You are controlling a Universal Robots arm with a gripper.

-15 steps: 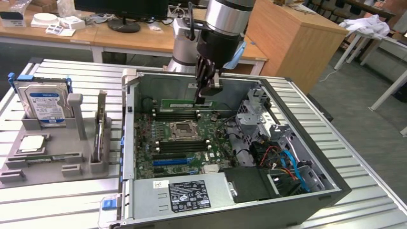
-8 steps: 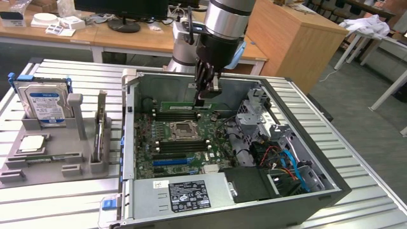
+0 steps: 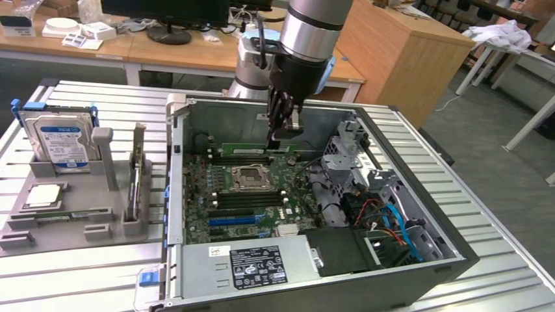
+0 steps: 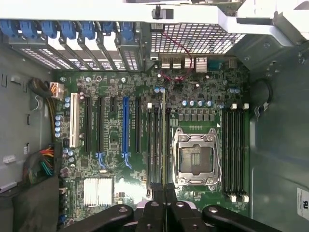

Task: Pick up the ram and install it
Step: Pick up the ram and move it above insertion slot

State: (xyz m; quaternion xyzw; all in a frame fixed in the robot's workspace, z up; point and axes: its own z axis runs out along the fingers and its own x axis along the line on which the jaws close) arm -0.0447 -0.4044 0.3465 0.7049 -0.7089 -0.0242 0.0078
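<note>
Slatted table [image 3: 78, 273]; case label [image 3: 257, 265] illegible; pincer [image 3: 275, 143] grips ram [image 3: 245, 147].

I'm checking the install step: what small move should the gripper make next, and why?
Probably ease straight down, gently. The gripper is shut on the ram, which the wrist view shows edge-on, running along the memory slots beside the CPU socket. Whether it is already seated I cannot tell.
</note>
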